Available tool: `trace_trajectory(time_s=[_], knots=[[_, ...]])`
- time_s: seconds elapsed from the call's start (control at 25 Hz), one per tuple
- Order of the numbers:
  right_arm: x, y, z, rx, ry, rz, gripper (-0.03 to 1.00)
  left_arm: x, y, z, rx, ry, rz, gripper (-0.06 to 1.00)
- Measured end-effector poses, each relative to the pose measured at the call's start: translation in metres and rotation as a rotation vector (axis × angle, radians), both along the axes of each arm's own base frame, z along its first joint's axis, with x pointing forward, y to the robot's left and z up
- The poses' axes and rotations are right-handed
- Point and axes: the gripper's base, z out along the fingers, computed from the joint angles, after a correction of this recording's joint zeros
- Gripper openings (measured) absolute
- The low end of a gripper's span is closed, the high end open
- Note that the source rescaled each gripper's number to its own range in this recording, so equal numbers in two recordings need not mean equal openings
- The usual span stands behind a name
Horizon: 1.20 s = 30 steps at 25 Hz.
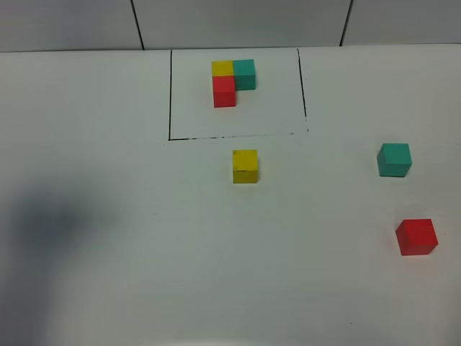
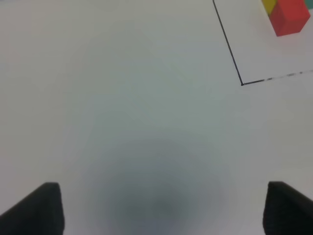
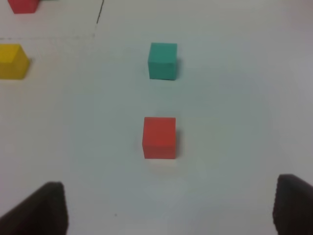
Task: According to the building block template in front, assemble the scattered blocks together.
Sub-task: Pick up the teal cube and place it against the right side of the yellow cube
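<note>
Red cube (image 1: 416,236) nearest, teal cube (image 1: 395,159) beyond, yellow cube (image 1: 245,166) just outside black frame (image 1: 171,94).
L tool (image 2: 159,210), R tool (image 3: 168,208): jaws wide apart; template (image 1: 233,81) inside frame.

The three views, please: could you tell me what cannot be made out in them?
1. High view: both arms lie outside the frame; only a shadow shows on the table.
2. Left wrist view: the template is cut off by the picture's edge.
3. Right wrist view: the yellow block and the template are cut off by edges.
4. Both wrist views: only the jaws' tips show, wide apart.
</note>
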Motion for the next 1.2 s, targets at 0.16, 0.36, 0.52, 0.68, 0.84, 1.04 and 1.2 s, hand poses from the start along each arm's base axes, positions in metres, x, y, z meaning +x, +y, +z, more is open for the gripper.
trace_trajectory(time_s=[0.16, 0.36, 0.52, 0.68, 0.84, 1.04, 1.2], knots=[[0.000, 0.000, 0.000, 0.000, 0.000, 0.000, 0.73, -0.033, -0.001, 0.000, -0.031, -0.053, 0.001, 0.82], [0.000, 0.000, 0.000, 0.000, 0.000, 0.000, 0.73, -0.067, -0.005, -0.016, -0.037, -0.047, -0.036, 0.80], [0.000, 0.000, 0.000, 0.000, 0.000, 0.000, 0.73, -0.087, -0.005, -0.033, -0.043, -0.052, -0.049, 0.77], [0.000, 0.000, 0.000, 0.000, 0.000, 0.000, 0.73, -0.112, -0.005, -0.044, -0.067, -0.093, -0.057, 0.74], [0.000, 0.000, 0.000, 0.000, 0.000, 0.000, 0.73, -0.135, -0.004, -0.055, -0.069, -0.127, -0.064, 0.74], [0.000, 0.000, 0.000, 0.000, 0.000, 0.000, 0.73, -0.162, -0.003, -0.072, -0.069, -0.151, -0.072, 0.73], [0.000, 0.000, 0.000, 0.000, 0.000, 0.000, 0.73, -0.178, -0.002, -0.085, -0.082, -0.164, -0.065, 0.72]])
